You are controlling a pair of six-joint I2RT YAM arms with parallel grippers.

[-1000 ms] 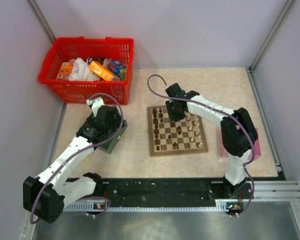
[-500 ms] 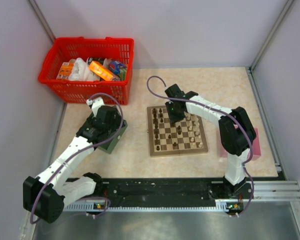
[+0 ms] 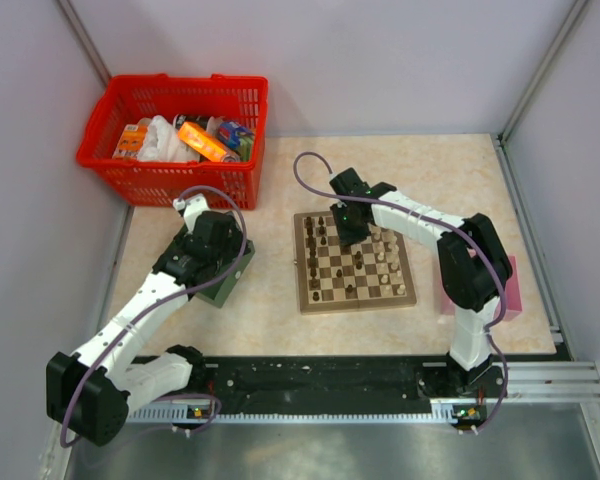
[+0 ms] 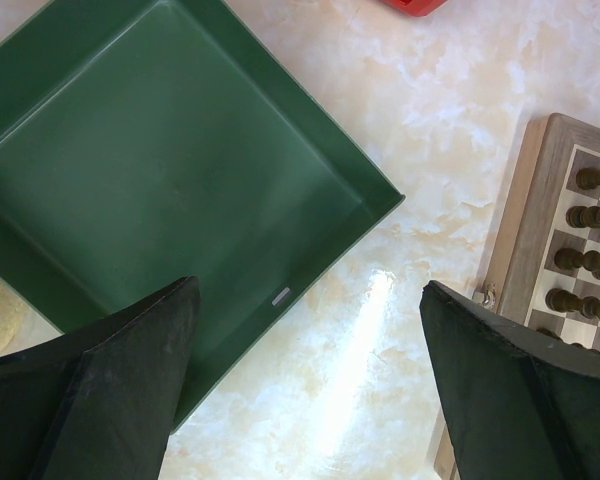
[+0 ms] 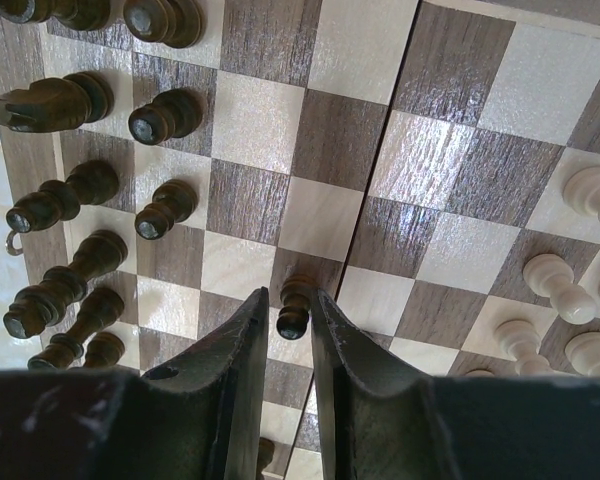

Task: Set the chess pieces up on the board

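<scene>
Tray (image 4: 180, 180), green, under left hand (image 4: 308, 290); hand spread wide, empty. Board (image 3: 305, 290) on surface (image 3: 260, 320); dark pieces (image 5: 65, 195) on left squares, cream pieces (image 5: 555, 280) on right. Right hand (image 5: 288, 300) nearly together astride lone dark pawn (image 5: 294, 312) mid-board; firm contact cannot tell. Pawn likely light, rigid, smooth wood, tippy on small base: pinch below head, lift straight.

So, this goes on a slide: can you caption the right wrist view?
Right gripper straddling a dark pawn on the board, dark pieces ranked at left, cream pieces at right.
</scene>
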